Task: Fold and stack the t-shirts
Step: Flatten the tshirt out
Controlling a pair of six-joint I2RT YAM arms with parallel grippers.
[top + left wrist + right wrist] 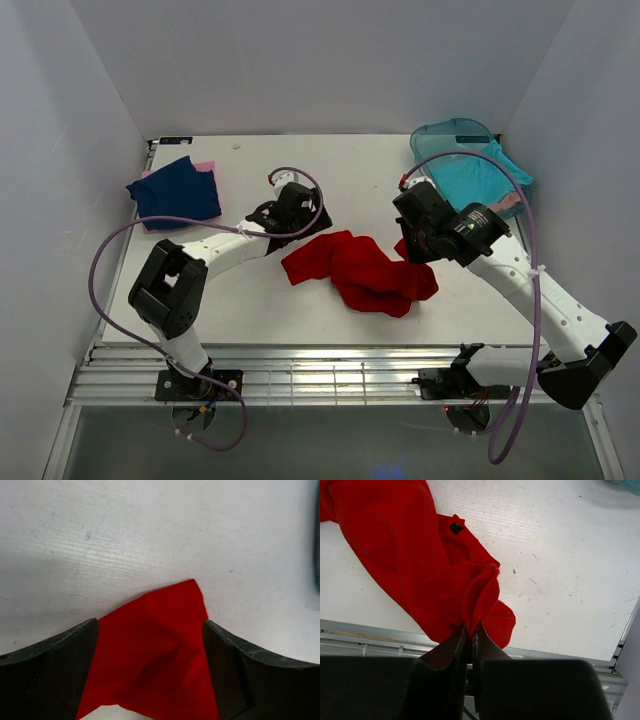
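A bright red t-shirt (360, 272) lies crumpled at the middle of the white table (250, 300). My right gripper (415, 245) is shut on a raised fold at its right edge; in the right wrist view the jaws (471, 630) pinch that red fold (480, 595). My left gripper (297, 222) stands open by the shirt's left side. In the left wrist view a red corner (155, 655) lies flat between its wide-apart fingers (150, 625). A navy t-shirt (175, 192) lies folded at the back left on a pink one (205, 165).
A translucent teal tub (455, 135) sits at the back right with turquoise cloth (475, 178) and a bit of pink cloth (510, 203) in it. White walls close the table on three sides. A metal rail (330, 375) runs along the near edge.
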